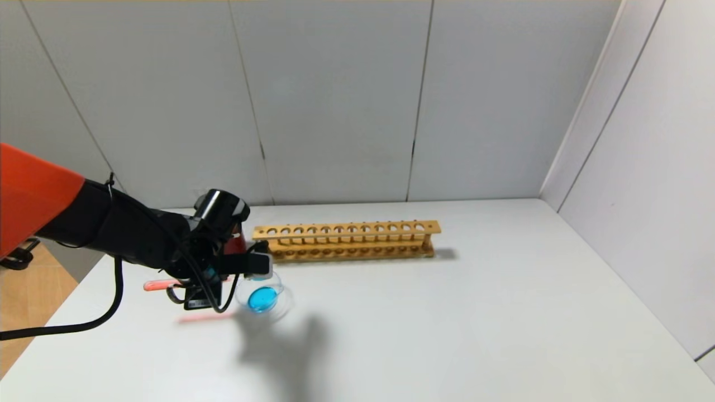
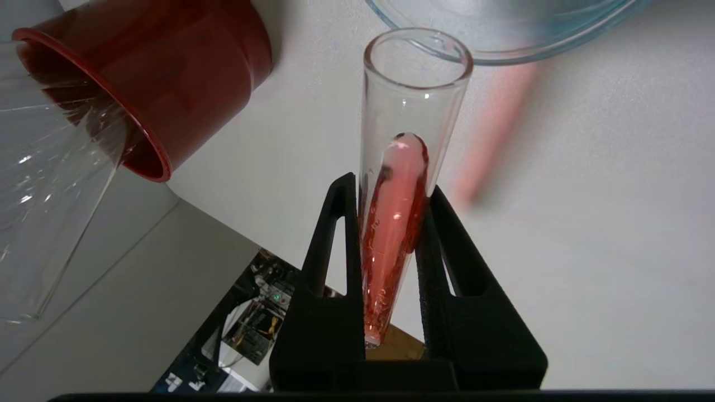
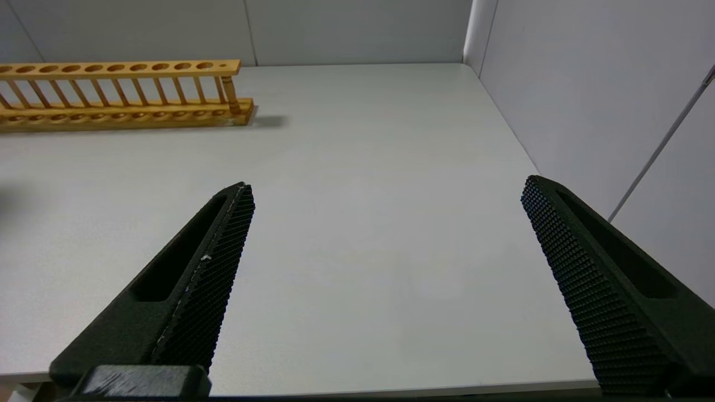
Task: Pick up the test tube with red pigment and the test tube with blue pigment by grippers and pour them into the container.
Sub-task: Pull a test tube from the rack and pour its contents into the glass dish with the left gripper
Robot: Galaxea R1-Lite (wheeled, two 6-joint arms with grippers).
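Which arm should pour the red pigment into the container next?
Left. Its end effector is shut on the test tube with red pigment, mouth beside the container. The right end effector is open and empty.

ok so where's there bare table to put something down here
The widest bare stretch of table runs from the wooden rack out to the right wall and forward to the near edge; the open right gripper faces it from just off that edge. The left end is crowded: container with blue liquid, dark red cup, and left gripper holding the red test tube.

Tilted red-pigment tube (image 2: 399, 184), mouth seemingly near blue-filled container (image 1: 263, 300)
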